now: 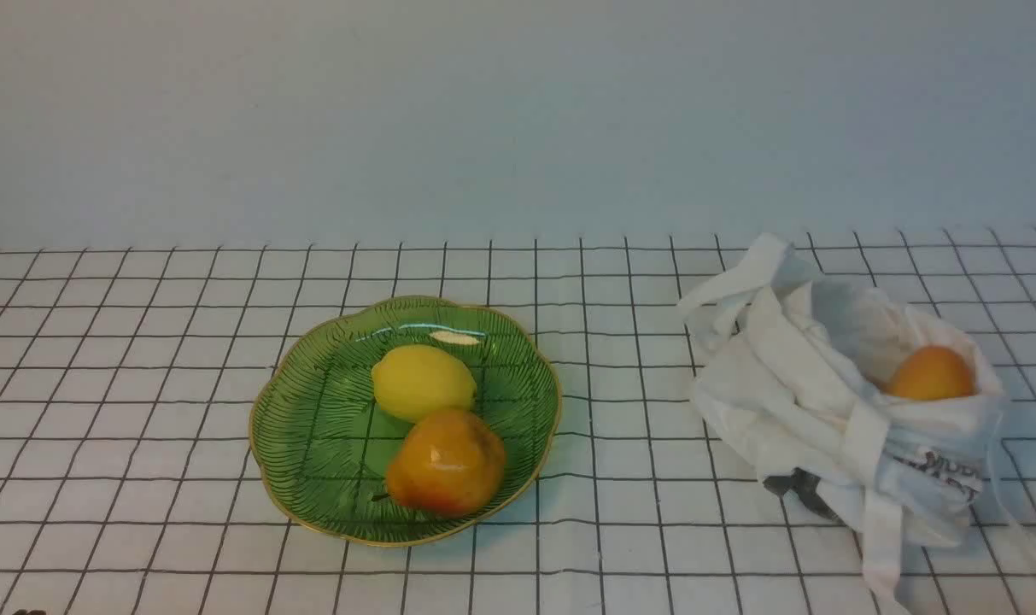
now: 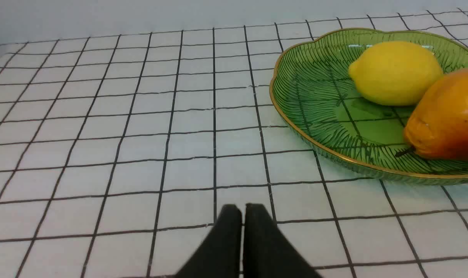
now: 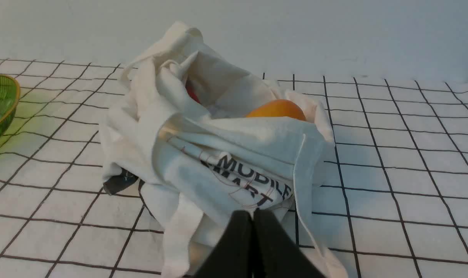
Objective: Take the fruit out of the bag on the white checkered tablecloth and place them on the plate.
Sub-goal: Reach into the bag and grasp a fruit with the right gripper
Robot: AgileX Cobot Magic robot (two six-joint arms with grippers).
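Note:
The fruit [image 1: 932, 374], orange-yellow, lies inside the open white bag [image 1: 791, 384] at the right of the white checkered tablecloth [image 1: 99, 384]; only its top shows above the cloth. The right wrist view has the fruit [image 3: 277, 109] behind the bag's [image 3: 203, 146] printed side. My right gripper [image 3: 253, 216] is shut and empty, low in front of the bag's lettering. The green plate [image 1: 313, 427] sits left of centre. In the left wrist view, my left gripper [image 2: 242, 210] is shut and empty over the cloth, short of the plate [image 2: 315, 112]. Neither gripper shows in the front view.
On the plate rest a yellow lemon [image 1: 424, 382] and a rounder, pear-shaped orange fruit [image 1: 446, 462]. The bag's long straps trail toward the front edge [image 1: 880, 530]. A bit of red [image 3: 191, 94] shows inside the bag. A plain wall stands behind the table.

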